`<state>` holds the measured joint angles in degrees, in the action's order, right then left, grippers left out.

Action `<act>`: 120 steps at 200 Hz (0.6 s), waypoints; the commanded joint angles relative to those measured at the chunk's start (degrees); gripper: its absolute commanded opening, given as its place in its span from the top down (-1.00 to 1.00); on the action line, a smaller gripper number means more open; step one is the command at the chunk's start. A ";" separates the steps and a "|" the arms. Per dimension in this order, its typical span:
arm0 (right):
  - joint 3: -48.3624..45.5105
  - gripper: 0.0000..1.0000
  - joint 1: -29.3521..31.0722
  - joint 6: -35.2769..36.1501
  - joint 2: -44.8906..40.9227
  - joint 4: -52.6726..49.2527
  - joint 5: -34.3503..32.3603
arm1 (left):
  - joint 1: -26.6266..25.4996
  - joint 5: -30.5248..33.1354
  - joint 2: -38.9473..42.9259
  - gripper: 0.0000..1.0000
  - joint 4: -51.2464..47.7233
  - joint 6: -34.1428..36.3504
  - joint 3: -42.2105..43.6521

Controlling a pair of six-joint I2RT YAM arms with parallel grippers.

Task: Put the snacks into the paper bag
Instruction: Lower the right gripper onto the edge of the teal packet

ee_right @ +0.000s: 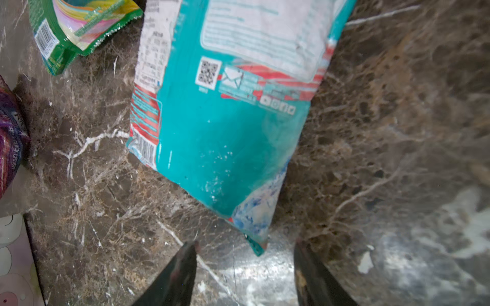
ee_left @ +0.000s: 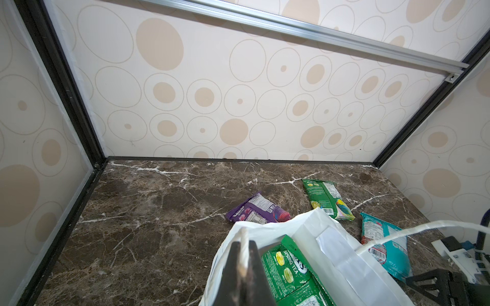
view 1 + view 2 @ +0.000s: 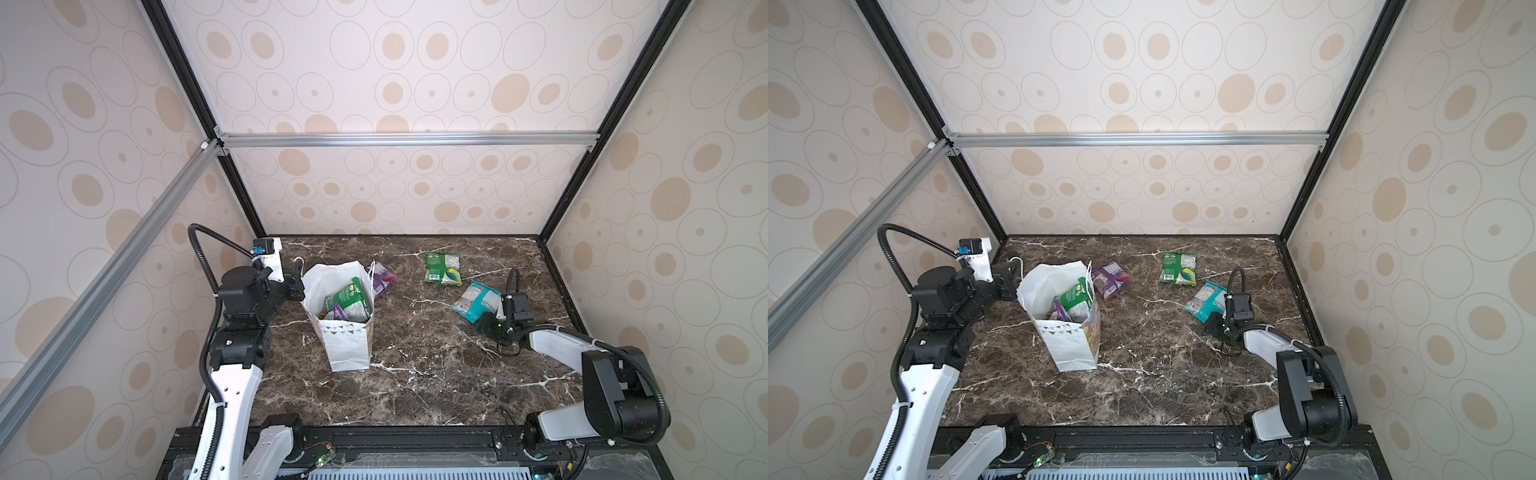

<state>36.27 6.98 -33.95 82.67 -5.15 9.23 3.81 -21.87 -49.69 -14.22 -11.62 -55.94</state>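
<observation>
Paper bag (image 3: 348, 347) stands open-mouthed, likely because left gripper (image 2: 242, 254) pinches its cord handle (image 2: 244, 235), while right gripper (image 1: 245, 265), jaws apart, brackets the corner of 1 teal packet (image 1: 225, 119) for pickup.

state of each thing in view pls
paper bag, upright, mouth open, cord handle held
left gripper, shut on bag's cord handle
green packet in bag, standing, top below the rim
purple packet in bag, mostly hidden
purple packet on table, lying beside bag
green packet on table, flat, untouched
teal packet, flat, corner between right gripper's open jaws
right gripper, open, holding nothing
</observation>
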 commanded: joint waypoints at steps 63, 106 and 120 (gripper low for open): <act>3.50 -0.22 -0.39 0.70 5.06 -1.71 -0.61 | 0.39 -1.54 0.23 1.00 -0.11 0.38 -0.59; 4.23 -0.19 -0.31 0.55 7.26 -1.84 -1.33 | 0.38 -1.40 0.54 1.00 -0.13 0.46 -0.57; 4.53 -0.14 -0.29 0.48 8.11 -1.55 -1.32 | 0.40 -1.23 0.49 1.00 -0.12 0.55 -0.53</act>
<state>40.34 6.98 -33.17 88.25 -4.93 8.97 3.84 -22.59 -49.69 -14.22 -11.62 -55.94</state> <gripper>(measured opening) 0.589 0.048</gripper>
